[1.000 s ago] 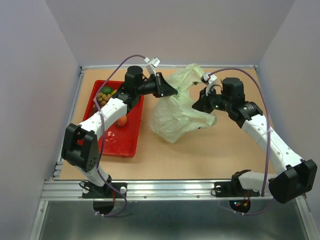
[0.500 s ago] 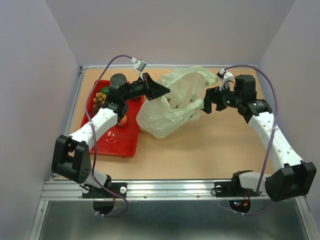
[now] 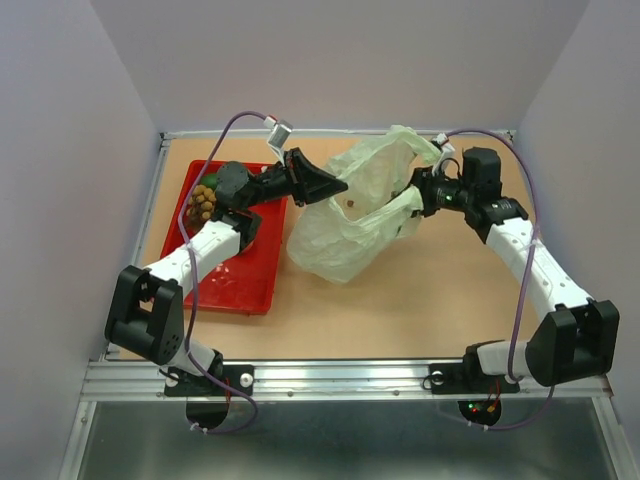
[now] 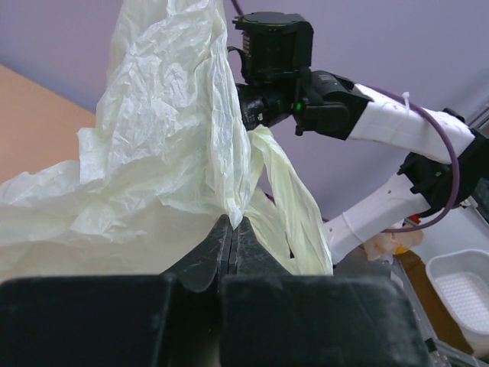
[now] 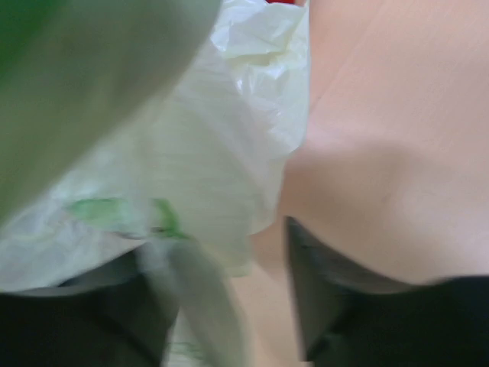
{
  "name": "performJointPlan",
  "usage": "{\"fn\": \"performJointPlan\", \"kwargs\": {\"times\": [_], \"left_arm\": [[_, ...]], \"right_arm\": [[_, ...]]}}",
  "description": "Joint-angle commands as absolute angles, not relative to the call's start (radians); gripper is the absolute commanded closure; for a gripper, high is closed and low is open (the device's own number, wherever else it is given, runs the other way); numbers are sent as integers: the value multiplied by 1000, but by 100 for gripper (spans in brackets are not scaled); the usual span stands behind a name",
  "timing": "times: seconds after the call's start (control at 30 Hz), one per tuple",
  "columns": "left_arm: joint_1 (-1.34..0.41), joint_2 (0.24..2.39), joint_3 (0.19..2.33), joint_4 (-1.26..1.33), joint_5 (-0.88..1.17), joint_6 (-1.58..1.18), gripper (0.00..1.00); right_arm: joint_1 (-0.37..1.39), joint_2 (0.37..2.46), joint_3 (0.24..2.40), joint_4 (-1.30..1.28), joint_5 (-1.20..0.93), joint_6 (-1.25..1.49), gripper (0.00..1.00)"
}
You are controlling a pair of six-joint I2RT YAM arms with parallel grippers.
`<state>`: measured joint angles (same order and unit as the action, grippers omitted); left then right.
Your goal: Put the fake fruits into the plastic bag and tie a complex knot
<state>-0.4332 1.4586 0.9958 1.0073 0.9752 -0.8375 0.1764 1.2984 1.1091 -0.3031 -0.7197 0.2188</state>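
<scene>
The bag (image 3: pixel 350 225) hung stretched between the two tools over the desk (image 3: pixel 400 310), its lower end just right of the red tray (image 3: pixel 240 290). The left tool (image 4: pixel 231 233) had its jaws pressed together on a fold of the film, plain in its wrist view. The right tool (image 3: pixel 412 197) met the bag's far side, apparently at a strip, but its own view was blurred and its grip could not be told. A brownish bunch (image 3: pixel 203 203) and a green fruit (image 3: pixel 212 182) lay in the tray's far corner.
</scene>
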Motion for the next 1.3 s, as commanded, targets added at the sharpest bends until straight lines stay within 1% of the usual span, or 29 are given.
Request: {"fn": "performJointPlan", "kwargs": {"times": [0.0,0.03,0.07,0.1,0.17,0.2,0.27,0.37,0.4,0.43,0.5,0.53,0.6,0.63,0.67,0.7,0.77,0.9,0.93,0.97,1.0,1.03,1.13,1.17,1.2,1.23,1.27], "left_arm": [[-431,1466,979,1154,1011,-896,100],[-426,1459,977,1120,1002,-862,100],[-411,1453,973,1074,988,-827,100],[-402,1445,973,955,974,-786,100],[-382,1428,977,818,918,-610,100],[-370,1424,979,684,899,-535,100],[-365,1427,980,573,823,-357,100],[-341,1463,986,456,738,-217,100],[-336,1479,1018,384,732,-183,100],[-336,1495,1037,346,727,-143,98],[-333,1522,1074,302,745,-98,84],[-330,1519,1078,304,777,-94,68],[-333,1482,1065,349,872,-116,53],[-333,1465,1062,357,900,-118,42],[-334,1429,1060,360,935,-118,37],[-336,1410,1055,364,945,-118,35],[-336,1352,1046,361,954,-98,23],[-353,1246,1016,306,1003,-2,23],[-389,1223,1006,290,1014,50,22],[-415,1182,1002,252,1019,192,21],[-454,1163,1005,144,1008,283,21],[-524,1137,1006,86,962,472,19],[-616,1127,1015,-82,904,732,17],[-670,1143,1028,-125,856,812,17],[-692,1152,1057,-171,838,966,17],[-718,1163,1068,-217,810,1001,16],[-756,1181,1074,-210,737,1020,16]], "right_arm": [[178,1296,1104,-161,-821,293,71],[176,1286,1127,-182,-795,278,90],[151,1270,1137,-202,-720,264,100],[129,1249,1149,-215,-686,253,100],[60,1197,1204,-248,-631,218,100],[43,1181,1222,-258,-627,210,100],[34,1145,1271,-282,-621,189,100],[34,1131,1285,-317,-618,169,100],[34,1134,1272,-333,-624,158,100],[35,1137,1256,-345,-627,153,100],[34,1147,1220,-367,-670,144,100],[35,1150,1188,-367,-681,150,99],[40,1172,1167,-367,-690,164,100],[40,1183,1161,-370,-687,167,100],[40,1190,1163,-376,-686,163,100],[40,1201,1164,-380,-684,160,100],[46,1206,1167,-385,-680,160,100],[61,1226,1170,-388,-669,193,100],[63,1230,1170,-385,-667,204,99],[70,1245,1173,-385,-664,230,99],[72,1255,1177,-385,-661,245,100],[77,1279,1181,-385,-667,277,100],[81,1308,1203,-387,-681,339,99],[86,1318,1207,-388,-681,371,100],[84,1325,1212,-388,-680,383,100],[86,1328,1219,-388,-684,390,100],[90,1330,1223,-390,-689,393,100]]}}
